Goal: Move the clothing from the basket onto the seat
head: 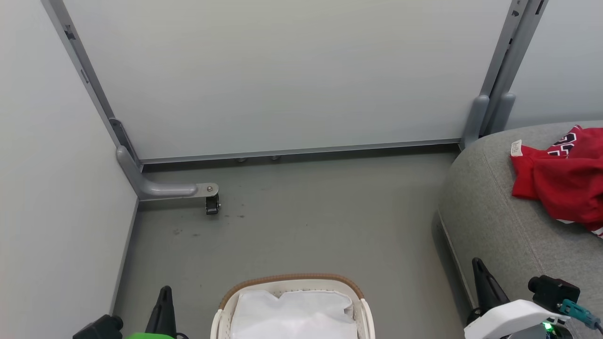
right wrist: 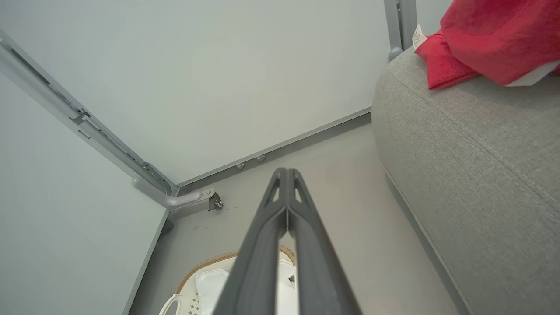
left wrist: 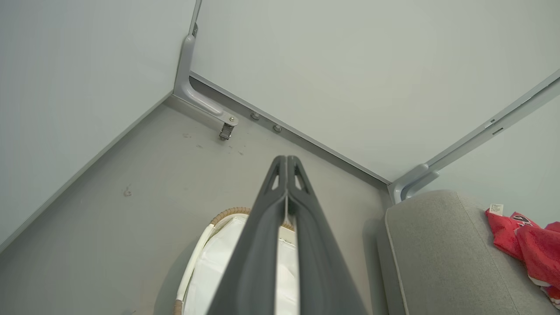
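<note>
Two pincers on my feed, both holding nothing. My left pincer [left wrist: 286,161]: long dark fingers pressed together tip to tip, hanging over the near left of the scene, just left of the basket. My right pincer [right wrist: 286,171]: fingers likewise pressed together, hovering at the near right beside the seat's rounded corner, touching nothing.

One oval white perforated plastic basket with a tan woven rim [head: 292,278]: near centre on the grey floor [head: 306,221], between the two pincers. Contents I can see: one crumpled white fabric liner [head: 292,310].

One heap of bright red jersey clothing with dark white-edged numerals [head: 565,183]: bunched on top of the large light grey fabric seat [head: 490,212] at the far right, well apart from the basket. Its small white tag [head: 517,148] sits at the heap's far-left corner. The heap runs past the right edge of the head view.

One grey metal foot with a small caster [head: 212,203]: far left, at the base of the pale partition panels [head: 282,75].
</note>
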### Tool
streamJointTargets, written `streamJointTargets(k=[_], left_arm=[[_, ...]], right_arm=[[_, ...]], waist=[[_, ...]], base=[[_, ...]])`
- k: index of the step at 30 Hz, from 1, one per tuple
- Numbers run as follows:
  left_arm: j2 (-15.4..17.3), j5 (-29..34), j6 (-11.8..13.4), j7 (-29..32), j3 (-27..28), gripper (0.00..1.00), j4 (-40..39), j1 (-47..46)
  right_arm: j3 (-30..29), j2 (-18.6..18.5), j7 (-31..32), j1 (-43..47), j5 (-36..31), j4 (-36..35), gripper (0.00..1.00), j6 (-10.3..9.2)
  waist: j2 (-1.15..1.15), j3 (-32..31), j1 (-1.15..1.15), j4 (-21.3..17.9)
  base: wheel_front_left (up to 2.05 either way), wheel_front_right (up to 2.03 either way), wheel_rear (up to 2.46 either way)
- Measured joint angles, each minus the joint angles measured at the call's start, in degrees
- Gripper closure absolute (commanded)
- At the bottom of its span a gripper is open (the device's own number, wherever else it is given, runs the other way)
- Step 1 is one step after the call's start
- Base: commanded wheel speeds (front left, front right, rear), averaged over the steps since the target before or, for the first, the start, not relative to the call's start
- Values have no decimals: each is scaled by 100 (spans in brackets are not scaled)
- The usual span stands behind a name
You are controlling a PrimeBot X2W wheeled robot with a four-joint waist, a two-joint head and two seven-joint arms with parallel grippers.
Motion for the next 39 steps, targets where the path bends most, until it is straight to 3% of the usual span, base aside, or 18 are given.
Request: streamJointTargets(k=[39], left_arm=[[-204,-2325,-337,794,824,100,-82,-506]], right_arm=[[-278,-15,800,-309,2997,-261,100,-1]], waist=[[0,173,0,-48]], base=[[0,0,0]])
